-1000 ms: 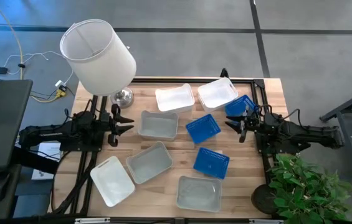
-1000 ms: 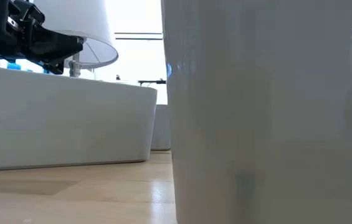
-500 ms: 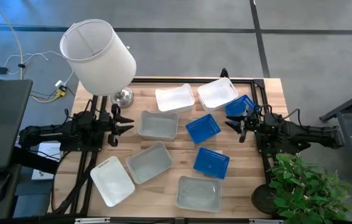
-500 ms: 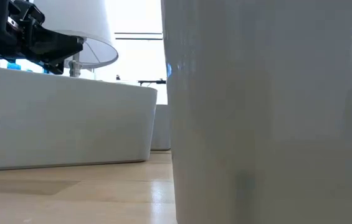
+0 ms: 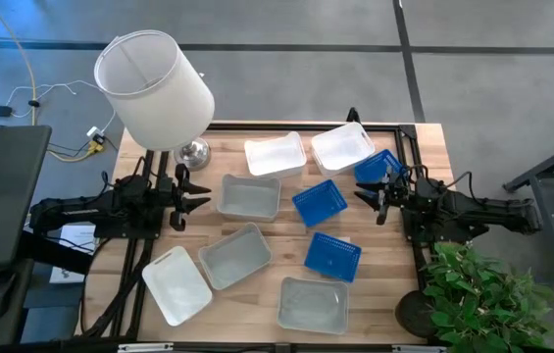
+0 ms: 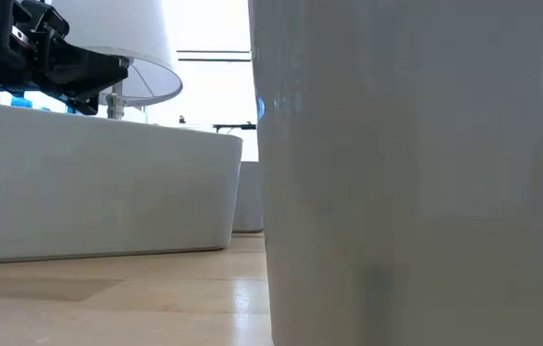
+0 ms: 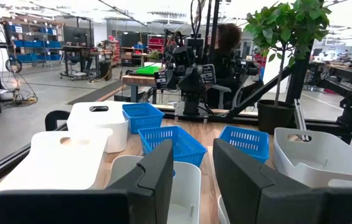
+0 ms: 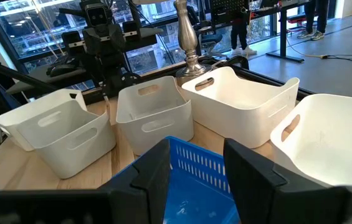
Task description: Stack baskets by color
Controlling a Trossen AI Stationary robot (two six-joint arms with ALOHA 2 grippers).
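Nine baskets lie loose and unstacked on the wooden table. Three are blue (image 5: 377, 167) (image 5: 320, 202) (image 5: 332, 255), three white (image 5: 276, 155) (image 5: 343, 146) (image 5: 176, 284) and three pale grey (image 5: 250, 197) (image 5: 235, 256) (image 5: 312, 304). My left gripper (image 5: 201, 196) hovers at the left edge, open, pointing at the grey basket beside it. In its wrist view the gripper (image 7: 193, 171) has nothing between its fingers. My right gripper (image 5: 367, 196) hovers at the right, open, between two blue baskets. In its wrist view the gripper (image 8: 194, 165) has the middle blue basket (image 8: 194, 180) just ahead.
A lamp with a large white shade (image 5: 154, 88) and a metal base (image 5: 194, 153) stands at the table's back left. A potted plant (image 5: 473, 294) sits off the front right corner. In the low view, basket walls (image 6: 415, 173) (image 6: 98, 183) block most sight. A person (image 7: 225, 50) sits beyond the table.
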